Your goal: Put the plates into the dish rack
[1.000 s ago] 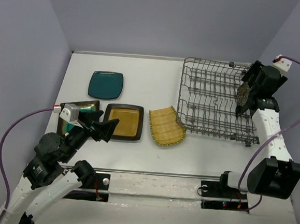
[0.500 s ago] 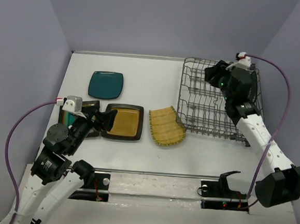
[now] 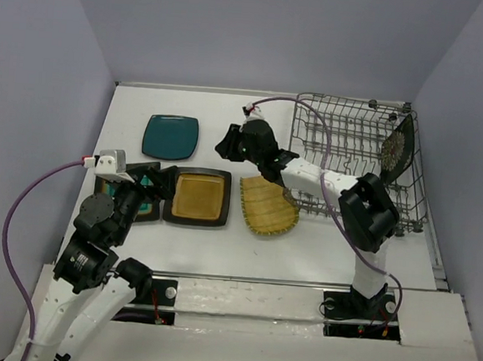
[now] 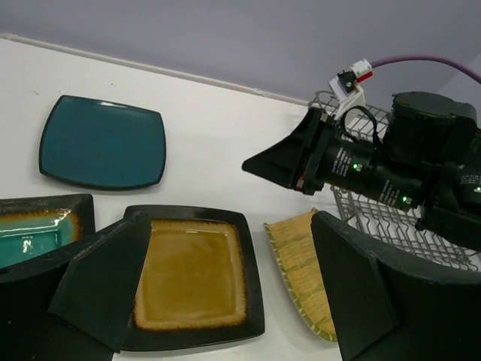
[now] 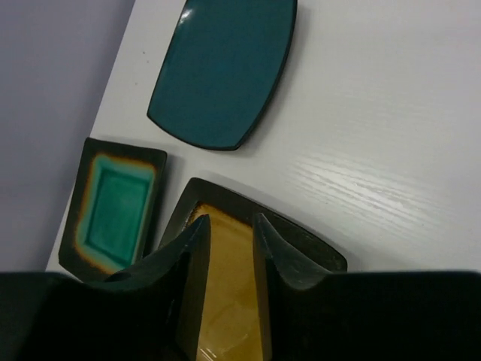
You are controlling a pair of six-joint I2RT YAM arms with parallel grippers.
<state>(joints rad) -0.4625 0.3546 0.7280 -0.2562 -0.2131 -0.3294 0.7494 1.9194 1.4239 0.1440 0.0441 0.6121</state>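
Three plates lie flat at the left: a plain teal plate (image 3: 170, 136), a dark-rimmed teal plate (image 3: 142, 196) and a dark-rimmed mustard plate (image 3: 198, 196). A yellow ribbed plate (image 3: 267, 204) leans on the near left corner of the dish rack (image 3: 351, 168). The black flowered plate (image 3: 395, 151) stands on edge at the rack's right side. My left gripper (image 4: 231, 226) hangs wide open near the mustard plate (image 4: 192, 274). My right gripper (image 5: 229, 222) hovers above bare table beyond the mustard plate, its jaws narrowly apart and holding nothing.
The right arm (image 3: 309, 173) stretches leftward across the rack's left end and over the ribbed plate. Grey walls close in the table (image 3: 230, 113) at the back and both sides. The plain teal plate (image 5: 222, 68) lies just left of the right gripper.
The right arm swung from the rack's right side leftward toward the mustard plate, leaving the flowered plate standing in the rack. Its jaws narrowed. The left gripper drew back a little.
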